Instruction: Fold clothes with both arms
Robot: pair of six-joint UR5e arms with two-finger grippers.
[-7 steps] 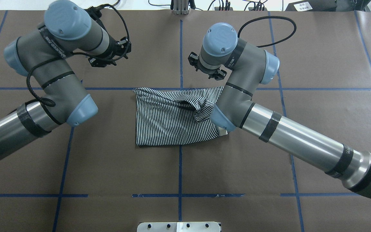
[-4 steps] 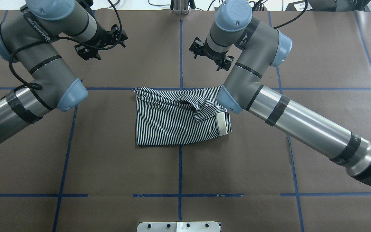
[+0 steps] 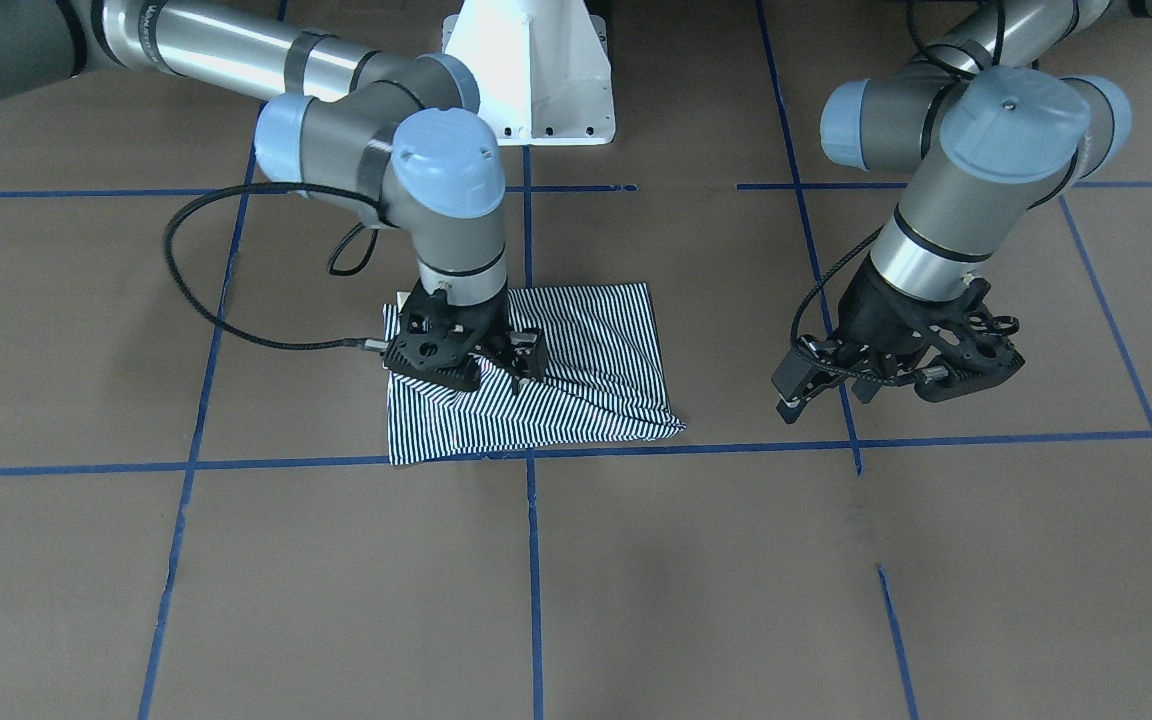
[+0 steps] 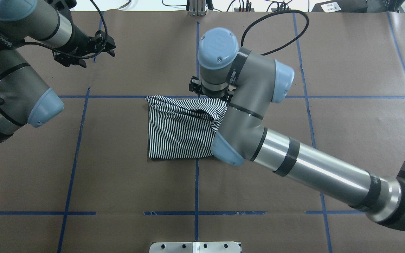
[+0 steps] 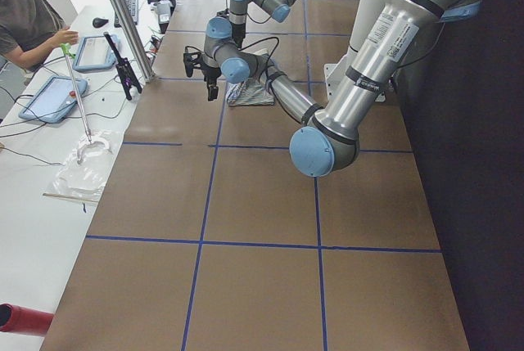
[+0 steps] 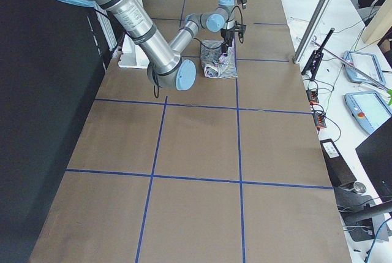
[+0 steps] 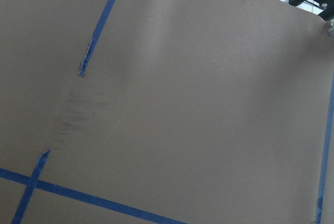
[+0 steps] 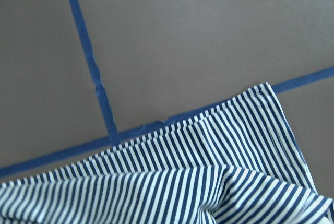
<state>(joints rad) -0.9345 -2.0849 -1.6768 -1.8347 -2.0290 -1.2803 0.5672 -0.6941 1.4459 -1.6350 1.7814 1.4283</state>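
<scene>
So, the black right gripper (image 3: pixel 492 372) sits low over the folded navy-and-white striped polo shirt (image 3: pixel 596 345), I can't tell if it's pinching; black left gripper (image 3: pixel 861 392) hangs spread, well apart.

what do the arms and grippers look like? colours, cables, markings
The left arm and right arm are grey tubes with light-blue joint caps, silver sections ringed by black bands, and some small lettering. The left gripper and right gripper are black, open-framed, with slim fingers. A black cable loops along each arm.
</scene>
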